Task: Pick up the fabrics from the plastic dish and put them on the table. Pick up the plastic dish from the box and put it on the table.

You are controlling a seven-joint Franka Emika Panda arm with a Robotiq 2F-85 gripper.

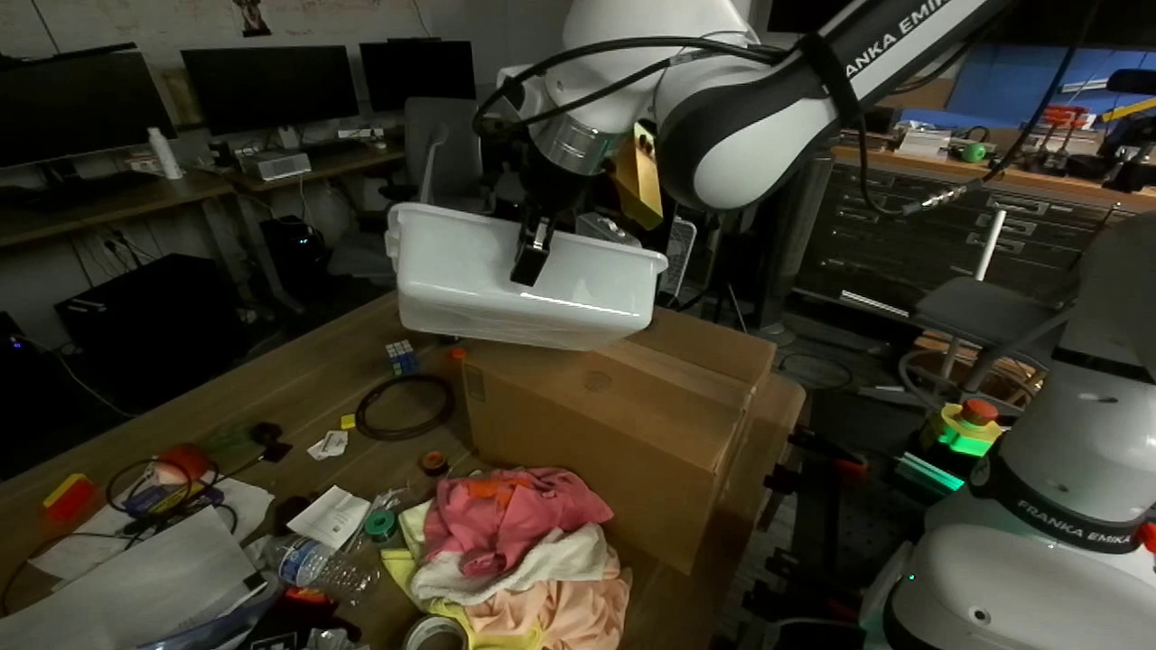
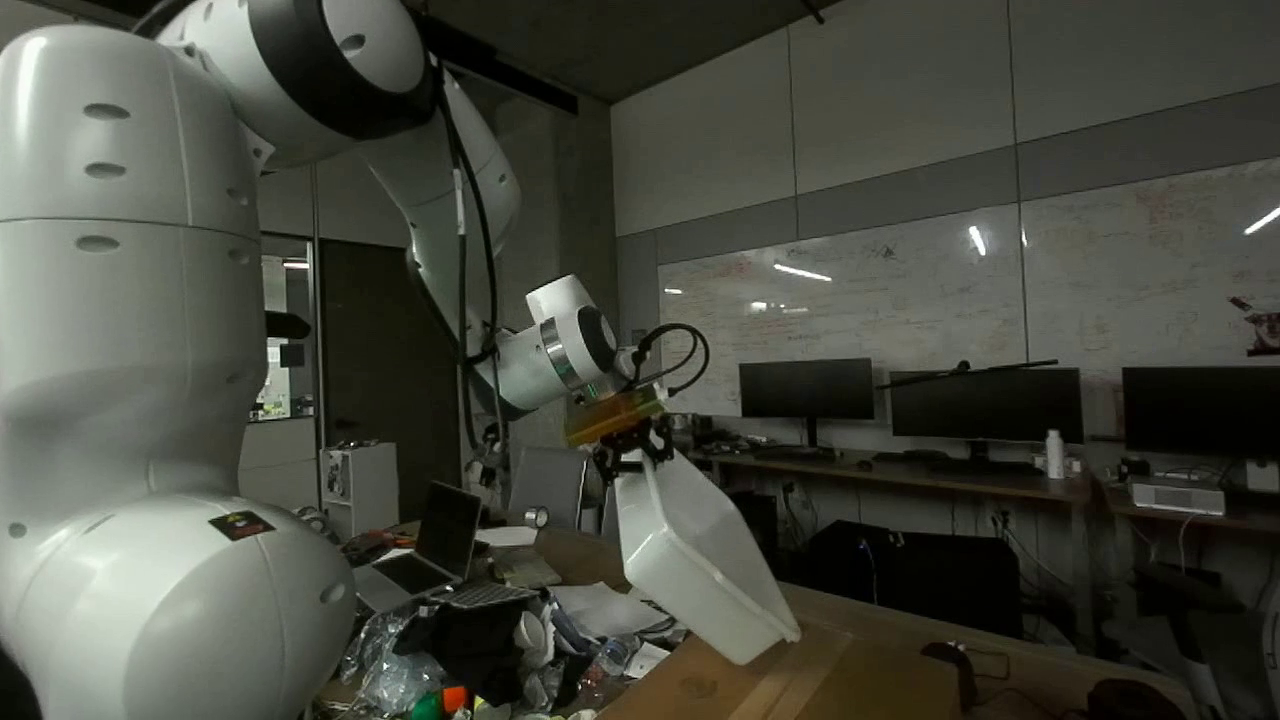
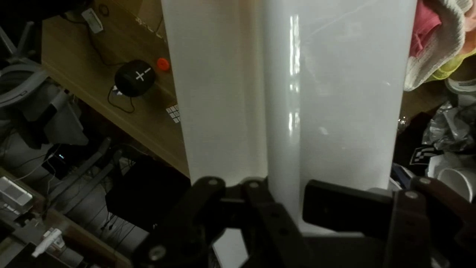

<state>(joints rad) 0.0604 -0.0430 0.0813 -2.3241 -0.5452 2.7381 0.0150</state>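
Note:
The white plastic dish [image 1: 452,280] hangs tilted above the closed cardboard box [image 1: 596,433]. My gripper [image 1: 533,253] is shut on the dish's long side wall, with one finger on the outer face. The dish also shows tilted in an exterior view [image 2: 700,570], its low end just over the box [image 2: 850,680]; I cannot tell if they touch. In the wrist view, the dish wall [image 3: 334,93] lies between the fingers [image 3: 284,203]. The fabrics [image 1: 515,542], pink, white, peach and yellow, lie in a pile on the table [image 1: 307,388] beside the box. The fabrics also show in the wrist view [image 3: 442,41].
A Rubik's cube [image 1: 401,357], a dark cable coil [image 1: 405,437] and a black speaker [image 3: 134,78] are on the table near the box. A plastic bottle [image 1: 316,567], papers [image 1: 172,578] and a tape roll [image 1: 435,634] lie near the fabrics. A laptop [image 2: 445,530] stands farther along.

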